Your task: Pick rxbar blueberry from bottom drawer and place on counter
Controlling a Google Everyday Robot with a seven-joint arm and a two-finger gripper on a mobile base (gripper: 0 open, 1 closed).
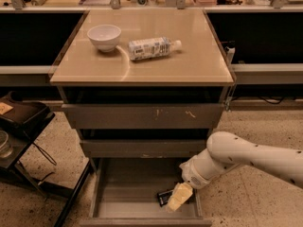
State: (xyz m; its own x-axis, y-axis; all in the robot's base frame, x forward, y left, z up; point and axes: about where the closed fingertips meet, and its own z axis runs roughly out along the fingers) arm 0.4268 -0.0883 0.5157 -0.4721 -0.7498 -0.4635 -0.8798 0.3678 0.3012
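Speckled terrazzo floor [246,212]; black stand [23,119] left; cluttered ledge [94,0] behind.

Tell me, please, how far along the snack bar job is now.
Done: the wide grey metal bottom drawer stands open. In hand: the pale end effector hangs inside it, right at the small dark-wrapped rxbar blueberry on the drawer floor. Left: securing the bar, lifting it and setting it on the glossy beige counter.

Cream tool [174,202] beside navy-black rxbar blueberry [163,196]

White arm [246,157], seemingly cream pincer [177,197] over bottom drawer [128,193]
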